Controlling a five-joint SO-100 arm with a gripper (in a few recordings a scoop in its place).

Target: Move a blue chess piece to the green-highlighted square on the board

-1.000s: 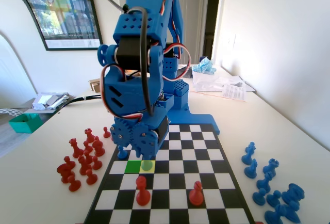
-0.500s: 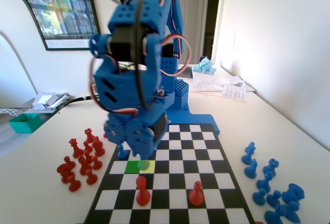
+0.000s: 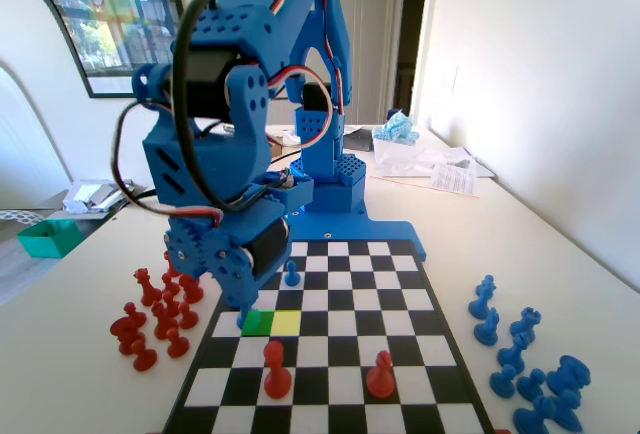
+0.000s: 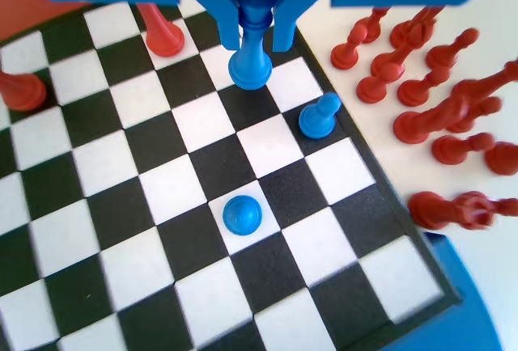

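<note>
The gripper is clamping a blue pawn by its head, hanging just over the board. In fixed view it is at 9 o'clock of the green square.

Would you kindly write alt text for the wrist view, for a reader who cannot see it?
The gripper holds a blue pawn by its head above the checkered board. Two more blue pawns stand on squares below it, and red pieces lie on the table at right.
</note>
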